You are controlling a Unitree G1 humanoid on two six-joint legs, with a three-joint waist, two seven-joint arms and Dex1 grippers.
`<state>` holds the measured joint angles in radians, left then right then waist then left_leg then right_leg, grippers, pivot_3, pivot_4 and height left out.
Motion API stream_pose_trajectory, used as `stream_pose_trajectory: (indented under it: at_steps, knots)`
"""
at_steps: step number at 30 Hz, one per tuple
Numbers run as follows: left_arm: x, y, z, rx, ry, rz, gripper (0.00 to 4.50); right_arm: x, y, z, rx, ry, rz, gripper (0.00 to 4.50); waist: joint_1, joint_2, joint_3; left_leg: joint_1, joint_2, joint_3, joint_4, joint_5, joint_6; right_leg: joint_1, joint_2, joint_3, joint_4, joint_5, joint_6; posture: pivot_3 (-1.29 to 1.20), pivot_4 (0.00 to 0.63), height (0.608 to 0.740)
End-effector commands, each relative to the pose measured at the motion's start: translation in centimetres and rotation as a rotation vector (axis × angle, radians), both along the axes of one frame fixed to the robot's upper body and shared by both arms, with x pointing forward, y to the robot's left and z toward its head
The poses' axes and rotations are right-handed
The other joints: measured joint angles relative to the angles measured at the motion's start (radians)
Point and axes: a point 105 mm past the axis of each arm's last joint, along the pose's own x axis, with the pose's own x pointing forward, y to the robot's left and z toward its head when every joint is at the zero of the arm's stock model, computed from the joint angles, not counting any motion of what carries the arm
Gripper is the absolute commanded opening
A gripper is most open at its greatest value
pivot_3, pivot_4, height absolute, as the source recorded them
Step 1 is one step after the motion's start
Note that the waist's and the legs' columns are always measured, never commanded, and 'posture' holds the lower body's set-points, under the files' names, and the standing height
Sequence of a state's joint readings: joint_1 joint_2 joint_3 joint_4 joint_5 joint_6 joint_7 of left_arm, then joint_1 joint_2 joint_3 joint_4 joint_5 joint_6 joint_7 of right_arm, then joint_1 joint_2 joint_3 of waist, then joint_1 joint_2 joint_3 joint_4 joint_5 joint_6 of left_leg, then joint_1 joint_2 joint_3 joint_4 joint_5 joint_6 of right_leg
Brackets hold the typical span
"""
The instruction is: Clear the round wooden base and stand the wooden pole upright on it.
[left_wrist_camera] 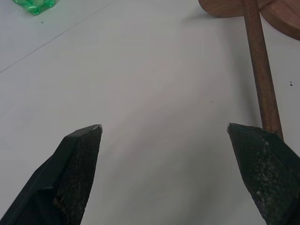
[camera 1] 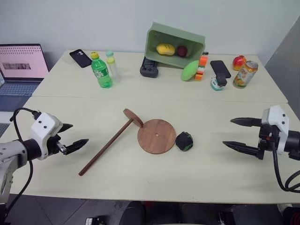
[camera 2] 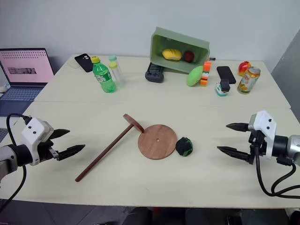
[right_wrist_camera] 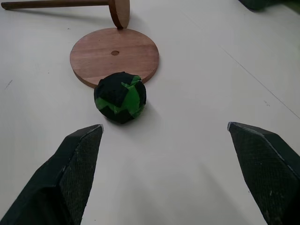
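The round wooden base (camera 1: 156,136) lies flat at the table's middle, its small centre hole showing and nothing on top. A black-and-green ball (camera 1: 184,141) rests on the table against its right edge. The wooden pole (camera 1: 106,148) lies on its side to the left of the base, with its end disc (camera 1: 133,117) tipped up beside the base's far-left rim. My left gripper (camera 1: 77,136) hovers open left of the pole's low end. Well right of the ball, my right gripper (camera 1: 232,132) is open and points at the ball (right_wrist_camera: 120,97).
At the back stand a tipped green bin (camera 1: 174,46) with fruit, a green bottle (camera 1: 101,71), a clear bottle (camera 1: 112,65), phones, a drink can (camera 1: 245,74) and an apple (camera 1: 239,62). A laptop (camera 1: 21,65) sits beyond the table's left edge.
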<state>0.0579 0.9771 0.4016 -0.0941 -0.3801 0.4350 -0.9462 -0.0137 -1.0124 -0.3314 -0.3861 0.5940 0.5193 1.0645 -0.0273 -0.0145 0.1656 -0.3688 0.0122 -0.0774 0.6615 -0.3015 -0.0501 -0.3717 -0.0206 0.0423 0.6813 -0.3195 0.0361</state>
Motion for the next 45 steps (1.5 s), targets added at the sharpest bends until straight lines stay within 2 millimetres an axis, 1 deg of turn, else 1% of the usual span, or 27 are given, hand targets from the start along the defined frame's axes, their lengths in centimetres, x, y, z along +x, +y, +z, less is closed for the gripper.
stream_pose_trajectory:
  at_steps: [1, 3, 6, 7, 10, 13, 17, 20, 22, 24, 26, 28, 30, 32, 35, 38, 41, 43, 45]
  knots:
    - [0.2, -0.1, 1.6, 0.033, -0.061, -0.014, 4.46, 0.0, 0.0, 0.7, -0.009, -0.043, 0.008, 4.50, 0.000, 0.000, 0.000, 0.000, 0.000, 0.000, 0.000, 0.000, 0.000, 0.000, 0.000, 0.000, 0.000, 0.000, 0.000, 0.00, 0.150, 0.740]
    - [0.4, -0.3, 1.7, 0.011, -0.062, -0.012, 4.46, 0.0, 0.0, 0.7, -0.010, -0.046, 0.005, 4.50, 0.000, 0.000, 0.000, 0.000, 0.000, 0.000, 0.000, 0.000, 0.000, 0.000, 0.000, 0.000, 0.000, 0.000, 0.000, 0.00, 0.150, 0.740]
    - [0.5, -0.7, 1.9, 0.033, -0.073, -0.039, 4.46, 0.0, 0.1, 0.7, -0.008, -0.050, 0.001, 4.50, 0.000, 0.000, 0.000, 0.000, 0.000, 0.000, 0.000, 0.000, 0.000, 0.000, 0.000, 0.000, 0.000, 0.000, 0.000, 0.00, 0.150, 0.740]
    - [0.6, -0.9, 2.1, 0.037, -0.083, -0.057, 4.46, 0.0, 0.1, 0.7, -0.008, -0.052, 0.000, 4.50, 0.000, 0.000, 0.000, 0.000, 0.000, 0.000, 0.000, 0.000, 0.000, 0.000, 0.000, 0.000, 0.000, 0.000, 0.000, 0.00, 0.150, 0.740]
    - [0.8, -1.6, 3.4, -0.024, -0.101, -0.104, 4.46, -0.1, 0.2, 0.8, -0.009, -0.059, 0.000, 4.50, 0.001, 0.000, 0.000, 0.000, 0.000, 0.000, 0.000, 0.000, 0.000, 0.000, 0.000, 0.000, 0.000, 0.000, 0.000, 0.00, 0.150, 0.740]
    - [0.6, -2.4, 4.0, 0.029, -0.113, -0.181, 4.46, -0.2, 0.3, 1.2, -0.005, -0.064, 0.003, 4.50, 0.000, 0.000, 0.000, 0.000, 0.000, 0.000, 0.000, 0.000, 0.000, 0.000, 0.000, 0.000, 0.000, 0.000, 0.000, 0.00, 0.150, 0.740]
    - [0.9, -4.9, 4.9, 0.022, -0.116, -0.297, 4.46, -0.4, 1.2, 1.9, 0.036, -0.067, 0.016, 4.50, 0.000, 0.000, 0.000, 0.000, 0.000, 0.000, 0.000, 0.000, 0.000, 0.000, 0.000, 0.000, 0.000, 0.000, 0.000, 0.00, 0.150, 0.740]
    - [0.7, -8.2, 5.0, 0.034, -0.128, -0.428, 4.46, -0.5, 3.1, 2.3, 0.075, -0.091, 0.052, 4.50, 0.000, 0.000, 0.000, 0.000, 0.000, 0.000, 0.000, 0.000, 0.000, 0.000, 0.000, 0.000, 0.000, 0.000, 0.000, 0.00, 0.150, 0.740]
    - [0.5, -9.9, 4.8, 0.029, -0.122, -0.498, 4.46, -0.7, 4.7, 2.1, 0.098, -0.094, 0.085, 4.50, 0.000, 0.000, 0.000, -0.001, 0.000, 0.000, 0.001, 0.000, 0.000, 0.000, 0.000, 0.000, 0.000, 0.000, 0.000, 0.00, 0.150, 0.740]
    - [-0.1, -11.8, 4.1, 0.029, -0.101, -0.586, 4.46, -1.2, 6.8, 1.0, 0.106, -0.070, 0.140, 4.50, 0.000, 0.000, 0.000, -0.001, 0.000, 0.000, 0.000, 0.000, 0.000, 0.000, 0.001, 0.000, 0.000, 0.000, 0.000, 0.00, 0.150, 0.740]
    - [-0.5, -13.1, 3.6, 0.043, -0.087, -0.653, 4.46, -0.8, 8.0, 0.1, 0.104, -0.066, 0.132, 4.50, -0.001, 0.000, 0.000, -0.001, 0.000, 0.000, 0.000, 0.000, 0.000, -0.001, 0.001, 0.000, 0.000, 0.000, 0.000, 0.00, 0.150, 0.740]
    - [-0.7, -14.0, 2.9, 0.064, -0.070, -0.705, 4.46, 0.1, 8.9, -0.6, 0.093, -0.070, 0.109, 4.50, -0.003, 0.000, 0.000, -0.002, 0.000, 0.000, 0.000, 0.000, 0.000, -0.002, 0.002, 0.000, 0.000, 0.000, 0.000, 0.00, 0.150, 0.740]
    - [-0.9, -14.4, 2.4, 0.085, -0.061, -0.737, 4.46, 0.6, 9.7, -1.2, 0.093, -0.069, 0.108, 4.50, -0.005, 0.001, 0.000, -0.002, -0.001, 0.001, 0.001, 0.000, 0.000, -0.002, 0.002, 0.000, 0.001, 0.000, 0.000, 0.00, 0.150, 0.740]
    - [-1.1, -15.1, 2.0, 0.095, -0.058, -0.782, 4.46, 1.4, 10.8, -2.3, 0.095, -0.057, 0.104, 4.50, -0.003, 0.000, 0.000, -0.002, -0.001, 0.000, 0.001, 0.000, 0.000, -0.002, 0.003, 0.000, 0.001, 0.000, 0.000, 0.00, 0.150, 0.740]
    - [-1.1, -15.7, 1.9, 0.097, -0.069, -0.814, 4.46, 2.5, 11.1, -4.4, 0.043, -0.033, 0.070, 4.50, -0.003, 0.000, 0.000, -0.002, -0.001, 0.000, 0.001, 0.000, 0.000, -0.002, 0.004, -0.001, 0.000, 0.000, 0.000, 0.00, 0.150, 0.740]
    - [-0.9, -16.0, 1.8, 0.097, -0.076, -0.824, 4.46, 2.6, 11.2, -6.3, -0.003, 0.009, 0.083, 4.50, 0.000, 0.000, 0.000, -0.005, -0.002, -0.001, 0.002, 0.000, 0.000, -0.003, 0.004, -0.001, 0.000, 0.000, 0.000, 0.00, 0.150, 0.740]
    - [-0.8, -16.1, 1.6, 0.108, -0.084, -0.839, 4.46, 3.0, 11.3, -7.5, -0.003, 0.046, 0.062, 4.50, -0.001, 0.000, 0.000, -0.006, -0.002, -0.001, 0.002, 0.000, 0.000, -0.005, 0.003, -0.001, 0.000, 0.000, 0.000, 0.00, 0.150, 0.740]
    - [-0.8, -16.2, 1.5, 0.108, -0.088, -0.846, 4.46, 3.5, 10.9, -8.3, -0.028, 0.044, 0.038, 4.50, -0.002, 0.000, 0.000, -0.006, -0.002, -0.001, 0.002, 0.000, 0.000, -0.004, 0.004, -0.002, 0.001, 0.000, 0.000, 0.00, 0.150, 0.740]
    - [-0.9, -16.4, 1.5, 0.108, -0.092, -0.855, 4.46, 3.7, 10.8, -8.6, -0.038, 0.035, 0.032, 4.50, -0.002, 0.000, 0.000, -0.005, -0.002, -0.001, 0.002, 0.000, 0.000, -0.004, 0.004, -0.002, 0.001, 0.000, 0.000, 0.00, 0.150, 0.740]
